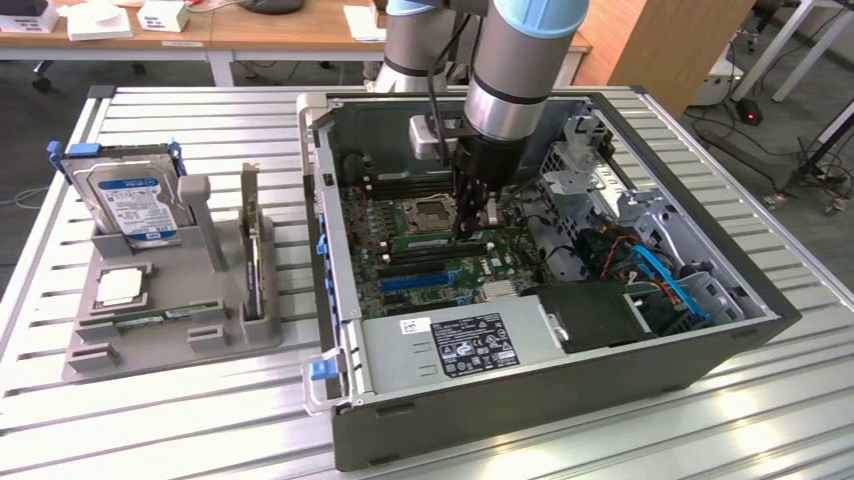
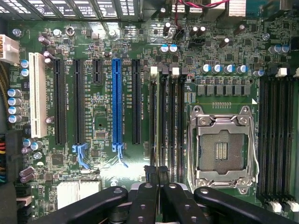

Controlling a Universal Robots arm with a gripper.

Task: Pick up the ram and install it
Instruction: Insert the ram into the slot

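My gripper (image 1: 467, 232) reaches down into the open computer case (image 1: 534, 410), its black fingers (image 2: 152, 179) shut tight together. The fingertips hover right over the bank of black memory slots (image 2: 168, 121) beside the empty processor socket (image 2: 224, 149). I cannot tell whether a thin stick is pinched between or sits under the fingers. A slim green ram stick (image 1: 163, 318) lies flat in the front of the grey rack (image 1: 200, 200) at the exterior view's left, well apart from the gripper.
The rack also holds a silver hard drive (image 1: 134, 205) with a blue-white label and a small square processor chip (image 1: 120, 288). Inside the case are a power supply (image 1: 447, 345), blue cables (image 1: 674, 285) and a drive cage. A blue expansion slot (image 2: 117, 100) flanks the memory slots.
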